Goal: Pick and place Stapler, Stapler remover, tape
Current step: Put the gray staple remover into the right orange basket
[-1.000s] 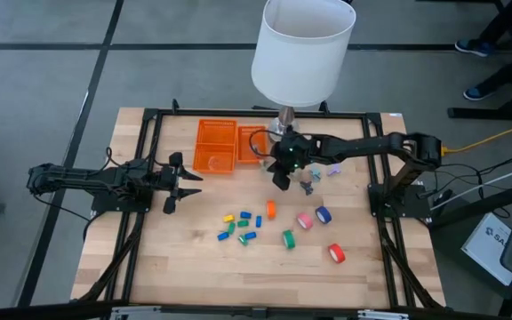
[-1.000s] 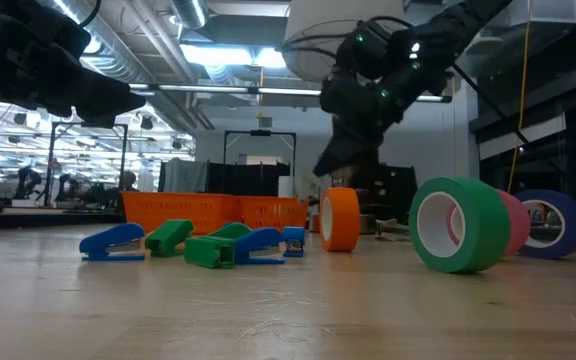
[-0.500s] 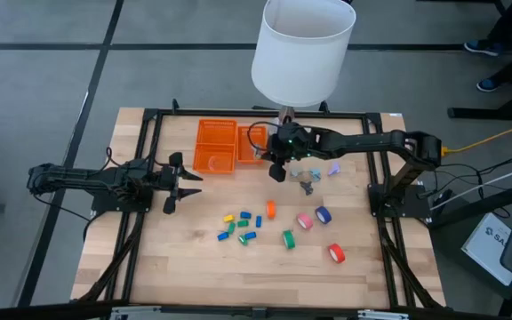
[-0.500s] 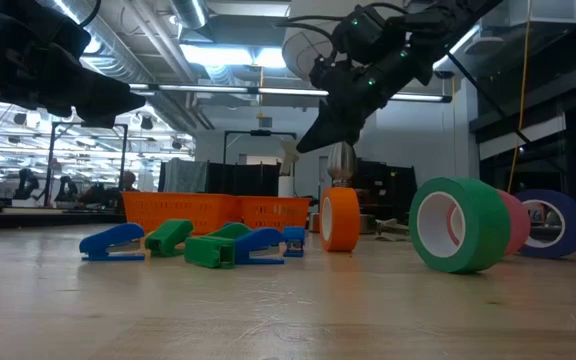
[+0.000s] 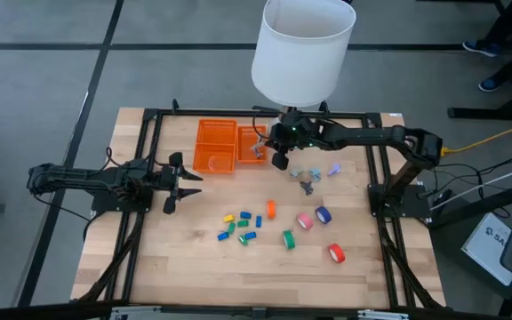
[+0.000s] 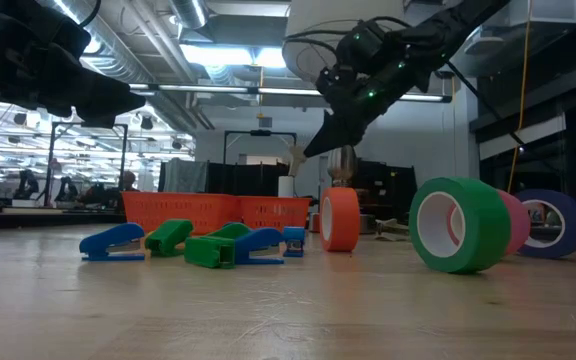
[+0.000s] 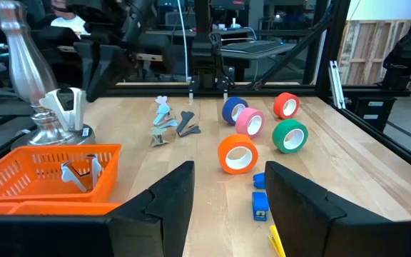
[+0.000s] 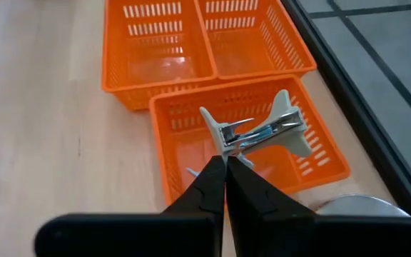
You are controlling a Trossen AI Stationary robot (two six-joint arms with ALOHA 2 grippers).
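Orange basket (image 8: 302,153) sits under the right gripper (image 8: 225,165), which is clenched on a white staple remover (image 8: 262,130). Left gripper (image 5: 181,180) waits released at the table's left side. Tape rolls (image 5: 308,220) lie mid-table near small staplers (image 5: 238,225). Partly readable writing on a white box beside the table.

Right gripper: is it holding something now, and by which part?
Yes. The right gripper, shut, holds a pale staple remover by one wing, above the small orange basket.

Bare wooden tabletop (image 5: 194,267) fills the high view's lower middle. Coloured tape rolls (image 5: 314,216) and small staplers (image 5: 238,224) crowd the centre; orange mesh baskets (image 5: 216,145) block the upper middle.
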